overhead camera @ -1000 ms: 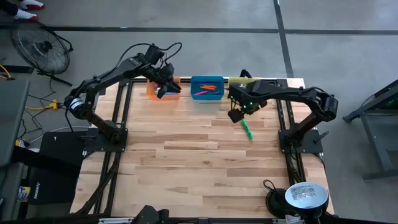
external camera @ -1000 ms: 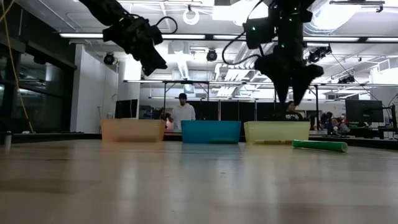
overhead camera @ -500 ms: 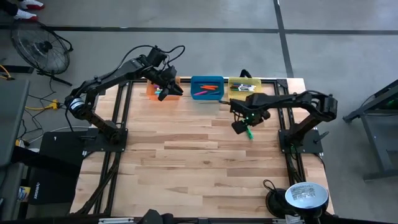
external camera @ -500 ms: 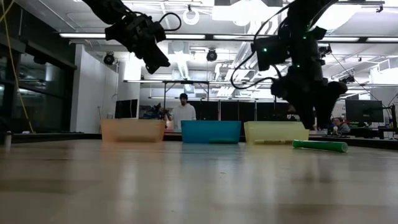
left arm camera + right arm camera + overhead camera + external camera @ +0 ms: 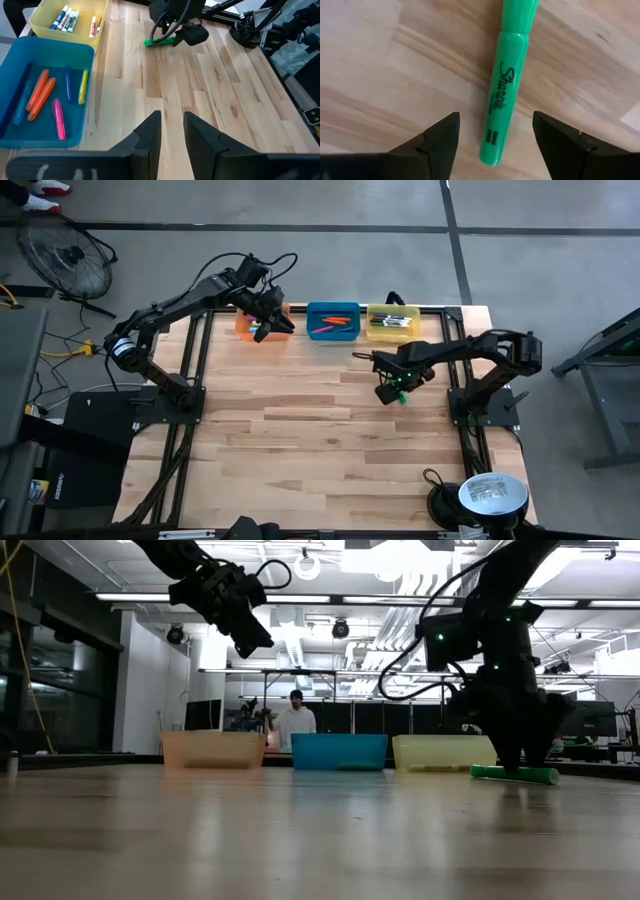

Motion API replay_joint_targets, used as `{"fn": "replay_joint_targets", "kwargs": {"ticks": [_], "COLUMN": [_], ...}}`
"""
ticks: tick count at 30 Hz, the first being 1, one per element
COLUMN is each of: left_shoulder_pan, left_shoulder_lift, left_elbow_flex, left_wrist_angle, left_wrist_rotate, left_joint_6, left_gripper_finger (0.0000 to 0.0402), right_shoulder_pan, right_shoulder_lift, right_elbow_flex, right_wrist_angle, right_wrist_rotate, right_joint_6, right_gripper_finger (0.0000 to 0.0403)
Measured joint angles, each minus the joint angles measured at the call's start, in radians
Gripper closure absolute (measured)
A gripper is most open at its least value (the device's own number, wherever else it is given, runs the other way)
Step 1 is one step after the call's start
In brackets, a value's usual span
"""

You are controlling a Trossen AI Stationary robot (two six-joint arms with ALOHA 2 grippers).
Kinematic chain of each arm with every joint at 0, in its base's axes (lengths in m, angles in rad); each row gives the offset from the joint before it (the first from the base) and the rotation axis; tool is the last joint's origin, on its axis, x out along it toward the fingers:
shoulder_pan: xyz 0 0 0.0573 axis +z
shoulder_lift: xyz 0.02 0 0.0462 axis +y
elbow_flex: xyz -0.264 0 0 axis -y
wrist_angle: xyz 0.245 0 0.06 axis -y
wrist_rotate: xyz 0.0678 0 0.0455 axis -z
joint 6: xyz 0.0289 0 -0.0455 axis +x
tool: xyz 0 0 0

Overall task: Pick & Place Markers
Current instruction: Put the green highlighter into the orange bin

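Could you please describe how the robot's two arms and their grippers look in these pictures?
Both arms are dark, slim, jointed links with loose black cables looping over them. The left gripper and the right gripper each end in two dark wedge-shaped fingers. Small green lights glow near the right arm's wrist.

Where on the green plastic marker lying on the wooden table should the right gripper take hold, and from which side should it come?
Best on the middle of the barrel of the green plastic marker, near the printed name, coming straight down from above. The marker lies flat and alone on the wooden table, and the right gripper already hangs over it with open fingers either side, across its long axis.
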Motion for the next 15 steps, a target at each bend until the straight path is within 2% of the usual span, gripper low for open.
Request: {"fn": "replay_joint_targets", "kwargs": {"ticks": [15], "left_shoulder_pan": [0.0], "left_shoulder_lift": [0.0], "left_elbow_flex": [0.0], "left_wrist_angle": [-0.001], "left_wrist_rotate": [-0.001], "left_joint_6": [0.0], "left_gripper_finger": [0.0321], "right_shoulder_pan": [0.0], "right_shoulder_lift": [-0.006], "right_elbow_flex": [-0.097], "right_wrist_angle": [0.13], "right_wrist_rotate": [-0.009], "right_joint_6": [0.003], "right_gripper_finger": [0.0163]}}
